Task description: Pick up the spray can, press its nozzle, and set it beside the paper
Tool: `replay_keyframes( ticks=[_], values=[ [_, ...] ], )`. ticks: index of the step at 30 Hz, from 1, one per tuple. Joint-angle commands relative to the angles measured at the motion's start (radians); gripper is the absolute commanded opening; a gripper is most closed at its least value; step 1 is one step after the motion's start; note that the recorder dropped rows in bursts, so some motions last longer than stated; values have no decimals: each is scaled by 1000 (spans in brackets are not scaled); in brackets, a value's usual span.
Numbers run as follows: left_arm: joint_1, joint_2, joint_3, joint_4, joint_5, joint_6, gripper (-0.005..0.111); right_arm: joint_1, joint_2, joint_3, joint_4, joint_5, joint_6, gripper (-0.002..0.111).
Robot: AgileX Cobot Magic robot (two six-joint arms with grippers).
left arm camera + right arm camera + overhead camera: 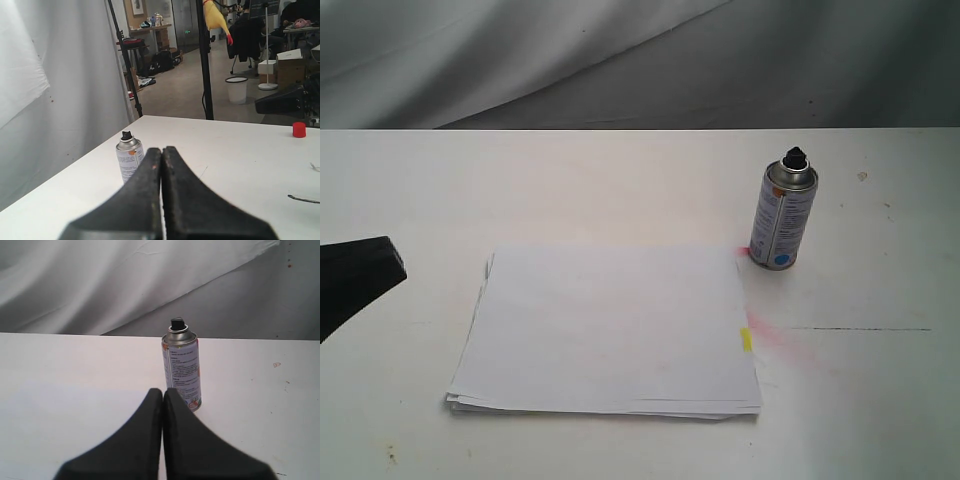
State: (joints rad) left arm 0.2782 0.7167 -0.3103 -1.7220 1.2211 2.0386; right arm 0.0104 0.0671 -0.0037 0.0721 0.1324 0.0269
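The spray can stands upright on the white table, just off the far right corner of the paper. Its black nozzle sits on the silver dome. The paper is a flat, slightly fanned white stack with a small yellow tab on its right edge. My left gripper is shut and empty, well away from the can; only its dark tip shows at the exterior view's left edge. My right gripper is shut and empty, with the can standing close beyond its tips. The right arm is outside the exterior view.
Pink spray stains mark the table beside the paper's right edge. A thin dark line runs across the table to the right. A small red cap sits far off on the table. A grey cloth backdrop hangs behind.
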Motion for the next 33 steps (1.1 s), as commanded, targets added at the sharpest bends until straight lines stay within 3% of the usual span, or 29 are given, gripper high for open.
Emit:
replay_keyframes(
  ticks=[1, 7, 13, 20, 25, 27, 31, 33],
  values=[
    [-5, -5, 3, -22, 0, 4, 0, -1, -5, 4, -2, 3, 5, 0],
    [-12, -7, 3, -22, 0, 4, 0, -1, -5, 4, -2, 3, 5, 0],
    [-98, -128, 3, -22, -15, 4, 0, -1, -5, 4, -2, 3, 5, 0],
    [-196, -424, 3, 57, -305, -68, 0, -1, -5, 4, -2, 3, 5, 0],
    [-196, -541, 3, 59, -631, -269, 0, -1, -5, 4, -2, 3, 5, 0],
    [-196, -562, 3, 59, -803, -424, 0, -1, -5, 4, -2, 3, 5, 0],
    [-196, -562, 3, 148, -892, -503, 0, -1, -5, 4, -2, 3, 5, 0],
    [-196, -562, 3, 325, -892, -629, 0, -1, -5, 4, -2, 3, 5, 0]
  ],
)
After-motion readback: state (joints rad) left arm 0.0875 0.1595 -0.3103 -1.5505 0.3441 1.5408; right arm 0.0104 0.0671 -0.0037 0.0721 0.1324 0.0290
